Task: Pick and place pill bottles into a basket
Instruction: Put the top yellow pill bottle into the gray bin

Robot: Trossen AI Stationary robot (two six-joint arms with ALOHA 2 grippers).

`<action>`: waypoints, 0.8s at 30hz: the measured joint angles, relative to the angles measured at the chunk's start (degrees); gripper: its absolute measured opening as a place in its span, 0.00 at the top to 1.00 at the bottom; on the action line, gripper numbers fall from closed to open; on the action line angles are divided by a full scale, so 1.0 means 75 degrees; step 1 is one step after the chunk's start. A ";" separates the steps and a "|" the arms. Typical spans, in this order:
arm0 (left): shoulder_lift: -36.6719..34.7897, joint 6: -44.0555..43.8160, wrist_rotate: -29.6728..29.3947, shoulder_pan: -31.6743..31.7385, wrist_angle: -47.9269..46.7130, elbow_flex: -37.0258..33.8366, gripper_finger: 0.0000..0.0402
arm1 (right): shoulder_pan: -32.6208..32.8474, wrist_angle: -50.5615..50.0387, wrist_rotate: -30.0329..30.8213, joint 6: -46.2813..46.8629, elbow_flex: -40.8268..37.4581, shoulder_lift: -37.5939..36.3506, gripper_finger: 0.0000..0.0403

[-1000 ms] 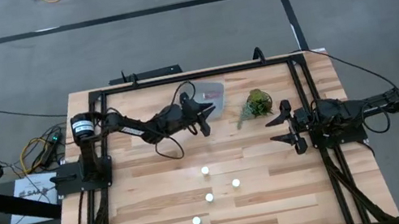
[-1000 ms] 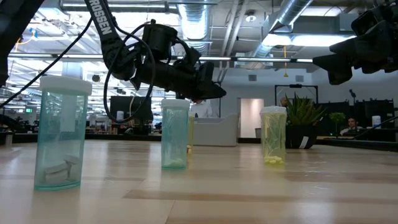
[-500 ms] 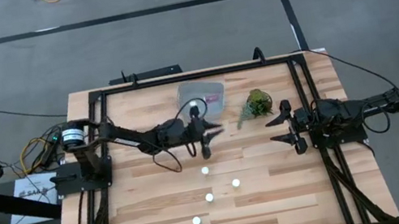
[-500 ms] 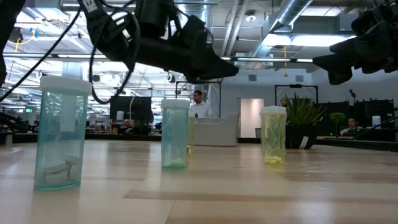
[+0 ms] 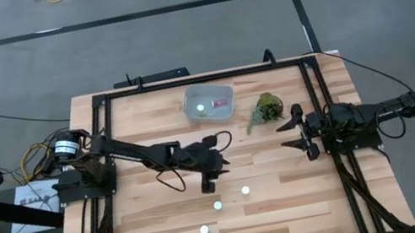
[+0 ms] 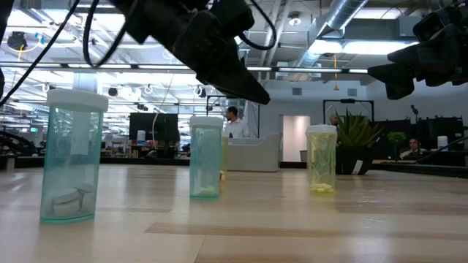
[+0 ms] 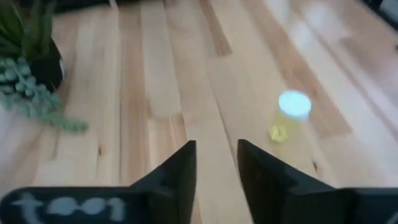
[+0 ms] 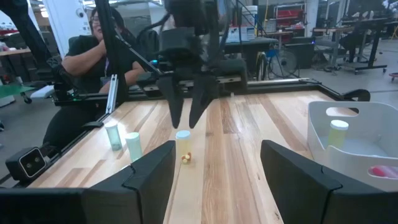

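Pale wooden slatted counter seen. Translucent blue-grey rectangular plastic basket at far edge, two bottles inside. Left gripper, fingers apart and empty, poised above white-capped yellow pill bottle; descent and closing judged next. Right gripper parked, fingers apart.

One basket sits at the upper middle of the table, with two pill bottles inside: a white-capped one and a pink one. Four more pill bottles stand on the table at lower centre. One green plant. Two grippers: left, right.
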 joint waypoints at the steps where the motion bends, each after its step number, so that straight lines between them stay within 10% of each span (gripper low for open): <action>1: 0.0000 0.0000 -0.0095 -0.0038 -0.0422 0.0174 0.70 | -0.0001 0.0000 0.0000 0.0001 0.0000 0.0000 0.43; 12: -0.0009 -0.1281 -0.0004 -0.0065 -0.4303 0.1251 0.44 | -0.0001 -0.0003 -0.0003 -0.0002 0.0000 0.0000 0.43; 24: -0.0008 -0.1985 0.0116 -0.0318 -0.4724 0.1251 0.41 | -0.0001 -0.0002 0.0000 0.0001 0.0000 0.0000 0.43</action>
